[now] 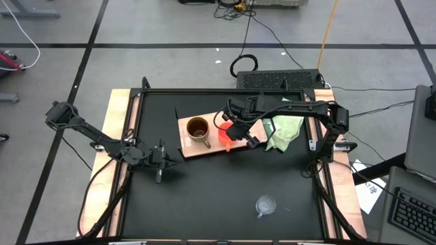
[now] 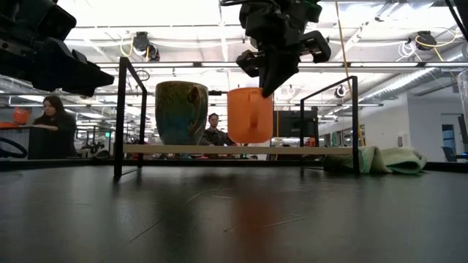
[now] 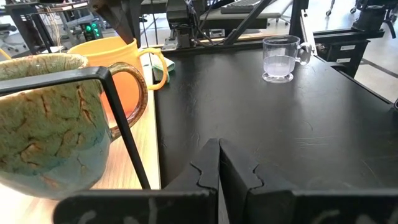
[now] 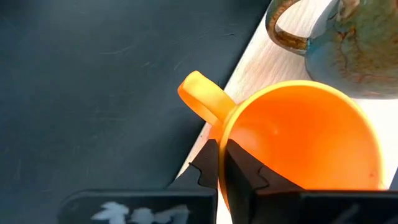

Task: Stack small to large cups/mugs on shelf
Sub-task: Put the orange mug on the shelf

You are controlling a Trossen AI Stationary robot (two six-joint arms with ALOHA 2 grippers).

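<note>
Clear cup [image 1: 264,205]: sitting upright on the black table [image 1: 204,197] near its front edge, nearest the camera in the high view, well apart from the shelf and both arms; its handle is showing in the left wrist view [image 3: 281,57].

Left gripper [image 1: 159,158]: hovering over the table left of the shelf, fingers pressing together with nothing between them [image 3: 219,163].

Shelf [image 1: 192,145]: light-wood board lying at mid-table, black brackets standing at its ends [image 2: 219,149].

Brown-gold mug [image 1: 197,128]: standing upright on the left part of the shelf, handle pointing toward the front edge of the table; glaze is reading blue-green in the low view [image 2: 181,111].

Orange cup [image 1: 226,136]: sitting upright near the middle of the shelf, just beside the mug but apart from it [image 2: 250,115].

Right gripper [image 1: 238,131]: reaching in over the shelf, jaws closing onto the orange cup's rim next to its handle [image 4: 219,167].

Green cloth [image 1: 283,131]: lying crumpled on the table just right of the shelf [image 2: 384,159].

Background: people are sitting in the room beyond the table [image 2: 53,111].
</note>
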